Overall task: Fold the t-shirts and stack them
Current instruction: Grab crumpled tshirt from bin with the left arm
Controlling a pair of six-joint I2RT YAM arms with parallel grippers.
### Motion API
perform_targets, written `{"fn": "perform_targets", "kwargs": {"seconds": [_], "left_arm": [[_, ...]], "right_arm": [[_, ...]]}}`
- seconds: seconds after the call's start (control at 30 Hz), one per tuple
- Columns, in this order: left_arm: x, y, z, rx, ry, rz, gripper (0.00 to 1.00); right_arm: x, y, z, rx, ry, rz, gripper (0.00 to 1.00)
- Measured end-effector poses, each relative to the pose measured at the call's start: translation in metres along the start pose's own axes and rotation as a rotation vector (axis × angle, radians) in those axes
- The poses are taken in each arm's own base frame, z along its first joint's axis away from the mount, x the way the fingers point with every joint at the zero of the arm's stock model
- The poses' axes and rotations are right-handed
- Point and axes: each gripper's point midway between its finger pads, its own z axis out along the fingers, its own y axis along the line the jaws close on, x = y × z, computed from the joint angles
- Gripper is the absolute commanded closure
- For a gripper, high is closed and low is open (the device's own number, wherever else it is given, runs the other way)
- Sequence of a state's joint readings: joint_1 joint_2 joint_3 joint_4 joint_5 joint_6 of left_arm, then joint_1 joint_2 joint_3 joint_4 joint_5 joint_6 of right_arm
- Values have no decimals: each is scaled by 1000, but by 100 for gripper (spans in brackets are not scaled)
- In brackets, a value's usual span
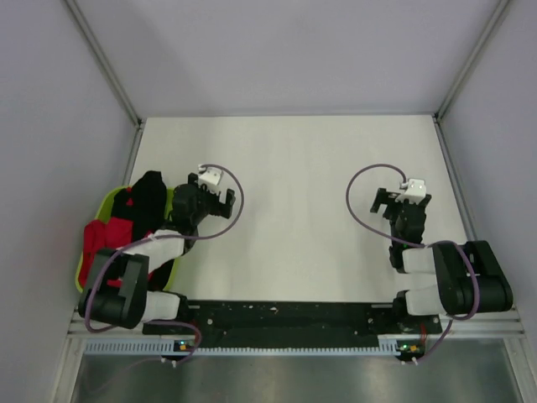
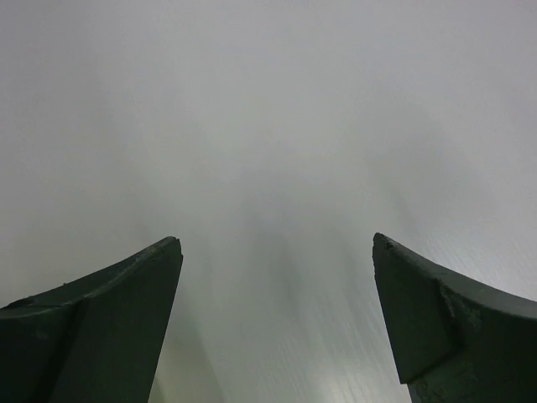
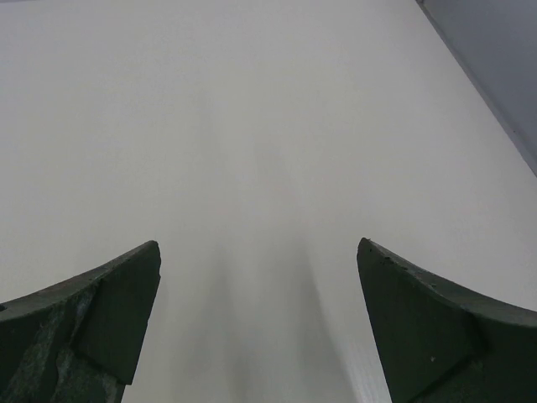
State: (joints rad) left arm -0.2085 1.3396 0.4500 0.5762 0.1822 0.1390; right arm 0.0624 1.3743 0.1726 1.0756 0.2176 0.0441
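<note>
Left claw (image 2: 277,245) and right claw (image 3: 258,247) spread over table (image 3: 252,101), only top view shows t-shirts (image 1: 149,200) heaped in tub (image 1: 106,201)

The white worktop (image 1: 310,159) lies open from the back wall (image 1: 285,50) to the arm bases, with wide room to pass between the left pincer (image 1: 216,200) and the right pincer (image 1: 403,200). At the left edge the lime-green tub (image 1: 107,200), heaped with black and red t-shirts (image 1: 149,195), crowds against the left arm (image 1: 159,248) and blocks that side. Both wrist views show only bare worktop between spread jaws, and the side wall (image 3: 495,50) closes off the far right.
</note>
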Motion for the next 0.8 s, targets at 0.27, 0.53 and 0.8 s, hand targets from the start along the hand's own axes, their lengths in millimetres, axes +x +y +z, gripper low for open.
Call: {"fn": "perform_targets", "kwargs": {"seconds": [0.27,0.53,0.8], "left_arm": [[-101,38,-8,-71,125,130,2],[-117,237,-135,-597,371,55,5],[76,227,-205,-529,936,-214,12]], "right_arm": [[-4,-3,-4,15,6,-2,1],[-140,22,-13,-96,-173,83,1],[-203,107,-53,-386,-167,81,1]]}}
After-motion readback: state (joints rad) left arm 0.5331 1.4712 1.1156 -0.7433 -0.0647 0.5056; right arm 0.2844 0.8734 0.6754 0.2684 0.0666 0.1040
